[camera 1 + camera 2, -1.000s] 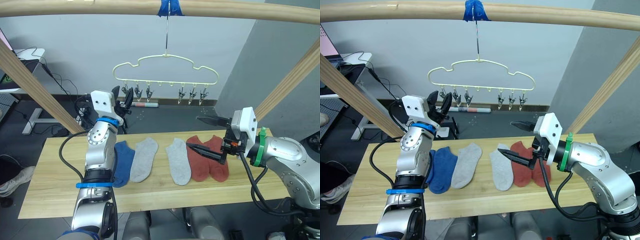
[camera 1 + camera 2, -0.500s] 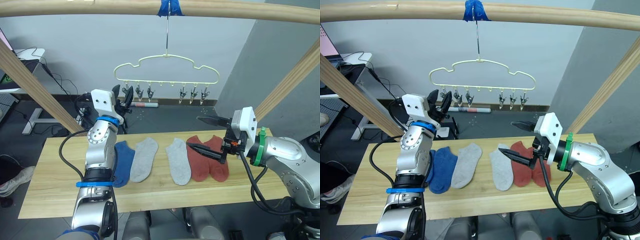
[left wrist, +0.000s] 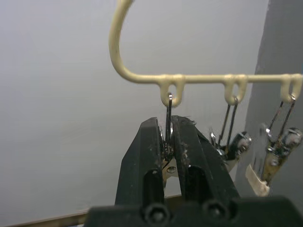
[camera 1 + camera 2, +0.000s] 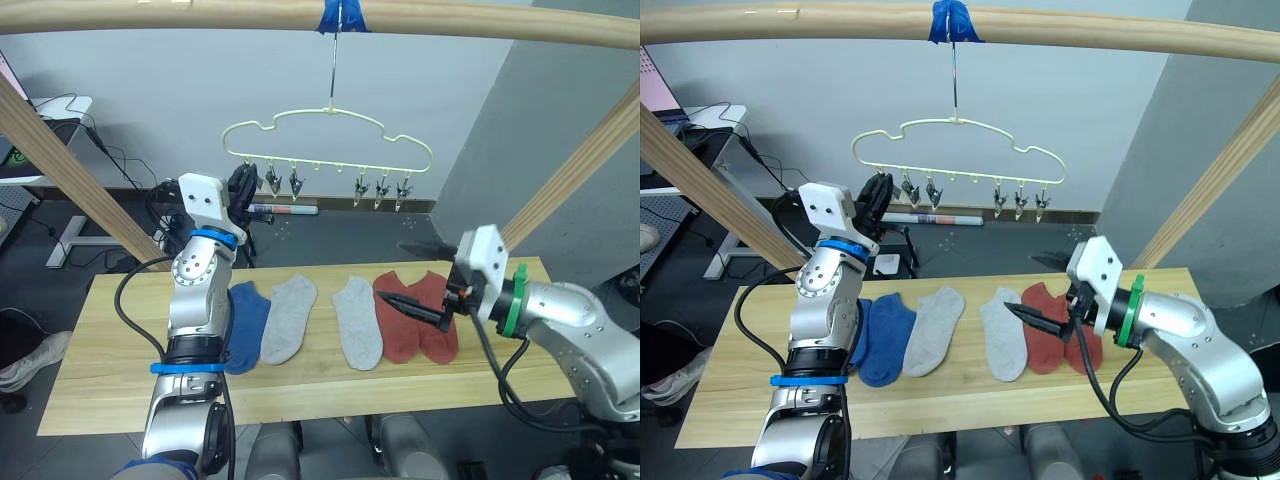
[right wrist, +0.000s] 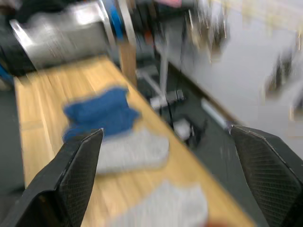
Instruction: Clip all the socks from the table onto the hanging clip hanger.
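**Left gripper pinched on end clip, socks all on table**

Left gripper point(image 3: 166, 142) is raised at the left end of the clip hanger point(image 4: 330, 135), fingers squeezed tight on the leftmost clip point(image 3: 169, 124). The hanger hangs by its hook from the wooden beam point(image 4: 200, 15). On the table point(image 4: 100, 370), in a row: blue socks point(image 4: 245, 325), two grey socks point(image 4: 288, 318), rust-red socks point(image 4: 410, 315). Right gripper point(image 4: 420, 280) hovers over the red pair, fingers spread wide, holding nothing.
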You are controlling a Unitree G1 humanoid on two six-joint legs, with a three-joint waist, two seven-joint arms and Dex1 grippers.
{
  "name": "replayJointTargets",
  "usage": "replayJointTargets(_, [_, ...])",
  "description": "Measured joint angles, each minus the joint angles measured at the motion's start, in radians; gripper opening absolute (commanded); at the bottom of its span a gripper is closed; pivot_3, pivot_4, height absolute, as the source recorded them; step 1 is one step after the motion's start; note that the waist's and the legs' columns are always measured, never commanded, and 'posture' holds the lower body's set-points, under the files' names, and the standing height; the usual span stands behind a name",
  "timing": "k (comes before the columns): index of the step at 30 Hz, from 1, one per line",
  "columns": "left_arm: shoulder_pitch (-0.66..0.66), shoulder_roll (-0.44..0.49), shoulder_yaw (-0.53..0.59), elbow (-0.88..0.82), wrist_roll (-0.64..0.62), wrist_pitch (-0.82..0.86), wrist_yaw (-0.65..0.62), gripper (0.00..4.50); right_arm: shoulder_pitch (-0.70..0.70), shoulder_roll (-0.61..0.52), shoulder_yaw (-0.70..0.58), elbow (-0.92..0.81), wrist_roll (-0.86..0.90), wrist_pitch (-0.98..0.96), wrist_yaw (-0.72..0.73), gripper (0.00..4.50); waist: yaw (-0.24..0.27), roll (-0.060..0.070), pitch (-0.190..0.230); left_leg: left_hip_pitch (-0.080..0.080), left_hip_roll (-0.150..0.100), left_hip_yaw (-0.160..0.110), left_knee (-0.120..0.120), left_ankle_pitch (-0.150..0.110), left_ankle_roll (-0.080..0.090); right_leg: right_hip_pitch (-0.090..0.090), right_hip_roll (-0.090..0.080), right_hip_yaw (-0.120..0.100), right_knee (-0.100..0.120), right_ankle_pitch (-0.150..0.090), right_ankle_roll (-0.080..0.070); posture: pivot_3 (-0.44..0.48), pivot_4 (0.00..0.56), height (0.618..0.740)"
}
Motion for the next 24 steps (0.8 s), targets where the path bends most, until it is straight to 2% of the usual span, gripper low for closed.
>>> replayJointTargets(3, [0.019, 0.009, -0.002, -0.043, 0.002, 0.013, -0.001, 0.03, 0.046, 0.039, 0.01, 0.088, -0.088, -0.003, -0.088, 4.5, 0.002, 0.0, 0.0, 0.0, 0.0, 0.0, 0.0, 0.0, 0.0, 0.0, 0.0, 0.0, 0.001, 0.001, -0.001, -0.184, 0.24, 0.74])
replayJointTargets(8, [0.071, 0.022, -0.028, -0.103, 0.004, 0.063, -0.01, 0.03, 0.067, 0.168, 0.012, 0.281, -0.225, -0.035, -0.266, 4.5, 0.0, 0.0, 0.0, 0.003, 0.0, 0.001, 0.0, 0.0, 0.0, -0.001, 0.0, 0.001, 0.006, 0.0, -0.001, -0.175, 0.23, 0.74])
replayJointTargets(15, [0.084, 0.039, -0.039, -0.138, 0.004, 0.107, -0.024, 0.03, -0.079, 0.332, 0.005, 0.703, -0.358, -0.178, -0.447, 4.5, -0.005, 0.0, 0.0, 0.003, 0.0, 0.001, 0.003, 0.001, 0.0, -0.001, 0.0, 0.002, 0.008, 0.001, -0.001, -0.16, 0.25, 0.74])
replayJointTargets(21, [0.08, 0.046, -0.04, -0.138, 0.004, 0.115, -0.029, 0.03, -0.216, 0.366, -0.037, 1.016, -0.374, -0.276, -0.487, 4.5, -0.003, 0.002, 0.001, 0.003, 0.0, 0.001, 0.001, 0.001, 0.0, -0.001, 0.0, 0.002, 0.008, 0.002, -0.003, -0.149, 0.25, 0.74])
replayJointTargets(24, [0.084, 0.052, -0.04, -0.143, 0.004, 0.127, -0.037, 0.03, -0.229, 0.379, -0.054, 1.068, -0.367, -0.273, -0.475, 3.89, -0.001, 0.002, 0.001, 0.003, 0.0, 0.001, 0.001, 0.001, 0.0, -0.001, 0.0, 0.002, 0.008, 0.002, -0.003, -0.147, 0.262, 0.74])
